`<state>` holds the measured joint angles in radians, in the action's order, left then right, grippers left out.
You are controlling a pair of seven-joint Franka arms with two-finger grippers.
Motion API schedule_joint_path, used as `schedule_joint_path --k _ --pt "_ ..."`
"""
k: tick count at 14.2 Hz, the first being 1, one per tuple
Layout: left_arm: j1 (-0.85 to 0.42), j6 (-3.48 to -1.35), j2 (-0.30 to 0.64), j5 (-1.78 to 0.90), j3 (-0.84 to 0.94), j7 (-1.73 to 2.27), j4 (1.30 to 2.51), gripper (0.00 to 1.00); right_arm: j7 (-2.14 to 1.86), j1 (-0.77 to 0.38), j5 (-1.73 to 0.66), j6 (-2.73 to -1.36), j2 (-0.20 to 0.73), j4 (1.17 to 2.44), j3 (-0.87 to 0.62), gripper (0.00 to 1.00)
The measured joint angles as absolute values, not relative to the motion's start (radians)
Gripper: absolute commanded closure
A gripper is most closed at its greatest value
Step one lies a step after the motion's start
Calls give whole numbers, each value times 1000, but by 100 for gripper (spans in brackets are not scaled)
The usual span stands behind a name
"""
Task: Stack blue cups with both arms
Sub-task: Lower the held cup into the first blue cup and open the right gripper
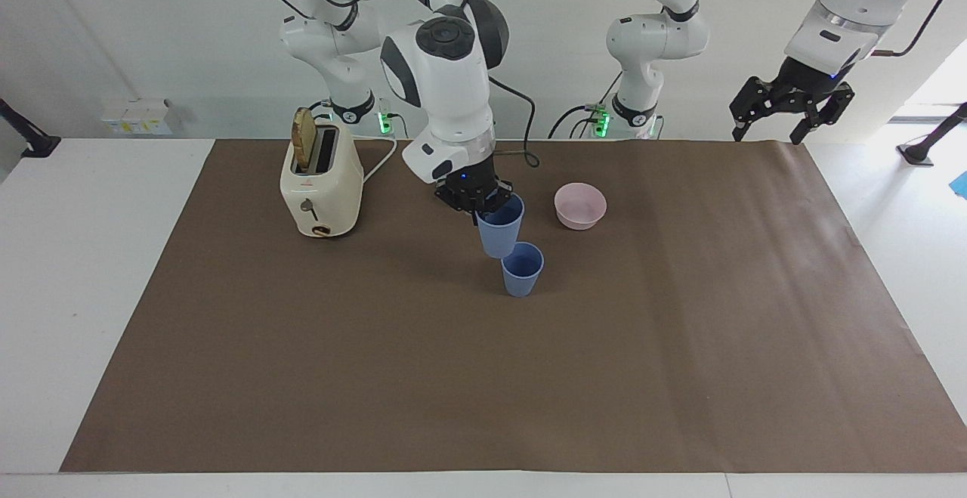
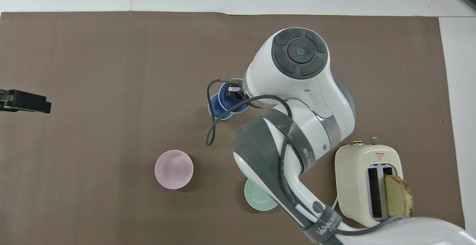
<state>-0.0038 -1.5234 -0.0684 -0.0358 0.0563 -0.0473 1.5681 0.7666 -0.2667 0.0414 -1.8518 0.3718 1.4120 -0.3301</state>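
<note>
Held blue cup point(image 1: 500, 230) up in the air, pinched at its rim by the right pincer point(image 1: 477, 200), fingers pressed together on the wall, one inside and one outside. Hanging a little tilted over the second blue cup point(image 1: 522, 269), base close above that rim and offset toward the right arm's end. Standing upright on the brown mat point(image 1: 483, 377) of the bench point(image 1: 75, 271), that second cup, near the middle. Pink bowl point(image 1: 580, 205) just nearer to the robots; mint-green bowl point(image 2: 256, 200) largely hidden under the arm; toaster point(image 1: 320, 187) with a slice in it toward the right arm's end.

Left pincer point(image 1: 790, 102) spread wide, waiting high over the mat's edge.

Risk, judging from here: lowered before centring, base likely to catch the standing rim and tip or shove the light cup; released while tilted, likely to jam crooked instead of nesting.
</note>
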Motion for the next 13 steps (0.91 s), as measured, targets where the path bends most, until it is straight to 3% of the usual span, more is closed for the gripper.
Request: schedule_joint_path --k 6,13 --pt "-4 -1522 -64 -36 61 -47 1563 0 803 -311 48 -1865 460 1367 -327 100" --pt "-4 -1514 -64 -36 55 -47 1563 0 812 -322 63 -1885 500 1361 -326 100"
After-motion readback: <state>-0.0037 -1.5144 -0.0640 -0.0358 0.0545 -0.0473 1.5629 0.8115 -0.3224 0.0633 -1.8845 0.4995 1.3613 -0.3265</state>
